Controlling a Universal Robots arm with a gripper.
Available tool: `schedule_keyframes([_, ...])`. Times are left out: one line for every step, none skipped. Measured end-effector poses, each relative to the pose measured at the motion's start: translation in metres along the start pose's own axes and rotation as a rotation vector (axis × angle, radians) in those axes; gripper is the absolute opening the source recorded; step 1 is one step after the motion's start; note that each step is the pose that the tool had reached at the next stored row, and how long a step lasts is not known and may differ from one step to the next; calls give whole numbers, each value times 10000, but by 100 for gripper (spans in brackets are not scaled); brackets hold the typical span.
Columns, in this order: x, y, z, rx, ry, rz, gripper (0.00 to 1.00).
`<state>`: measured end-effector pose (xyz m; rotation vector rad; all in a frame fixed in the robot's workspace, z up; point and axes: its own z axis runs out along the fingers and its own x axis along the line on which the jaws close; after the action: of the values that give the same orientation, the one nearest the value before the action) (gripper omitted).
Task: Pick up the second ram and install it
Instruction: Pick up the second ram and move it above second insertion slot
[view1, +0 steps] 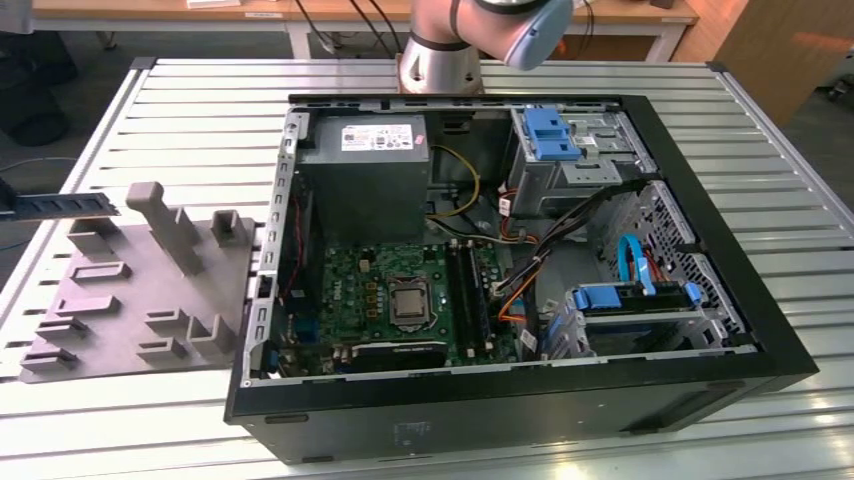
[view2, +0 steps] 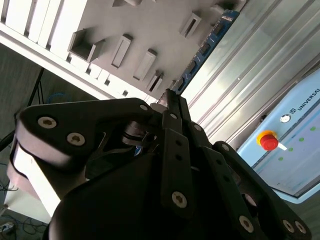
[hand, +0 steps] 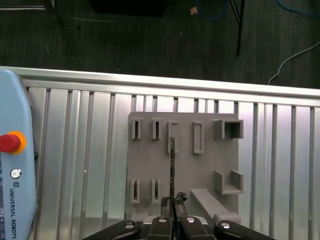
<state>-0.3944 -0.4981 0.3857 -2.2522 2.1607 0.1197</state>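
Gripper (hand: 172, 201) is clamped on the ram (hand: 172, 160). In the first wrist view both fingers (hand: 164, 202) pinch the stick's near end. The stick shows edge-on, a thin dark line running out over the grey holder (hand: 150, 172). The holder's a flat block w/ rows of narrow pockets. Ram looks lifted clear of it rather than sat in a pocket, tho that's hard to judge from these angles. In the second wrist view the stick's blue edge w/ its chips runs out past the fingertips, alongside the holder.

In the exterior view the ram (view1: 67, 205) hangs at the far left of the frame, about mid-height. It's held level & lengthwise, by the holder's outer edge & well apart from the case (view1: 467, 425).

Case lies open on its side on the slatted metal table (view1: 200, 110), filling centre & right of that frame. Inside: green board (view1: 354, 290) at lower centre, w/ the long black slots (view1: 467, 285) just to its right side, & a grey PSU (view1: 363, 175) above. Blue drive brackets sit toward the exterior view's right.

Arm (view1: 461, 35) base stands at top centre, behind the case.

A pale-blue pendant (hand: 12, 190) w/ a red button (hand: 10, 142) lies on the table near the holder, shown in both wrist views.
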Motion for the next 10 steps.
schedule_keyframes([2, -37, -2, -1, 0, 0, 13])
schedule_keyframes([3, -76, -4, -2, 0, -1, 13])
schedule_keyframes([5, -113, -6, -4, 1, 0, 13])
schedule_keyframes([6, -152, -7, -4, 0, 0, 13])
schedule_keyframes([7, -190, -8, -4, 0, 0, 13])
schedule_keyframes([9, -228, -10, -4, 0, 0, 13])
schedule_keyframes([11, -263, -12, -5, 0, 0, 13])
schedule_keyframes([12, -300, -14, -6, 1, 0, 13])
schedule_keyframes([14, -339, -15, -6, 0, 0, 13])
schedule_keyframes([15, -376, -16, -5, 0, 0, 13])
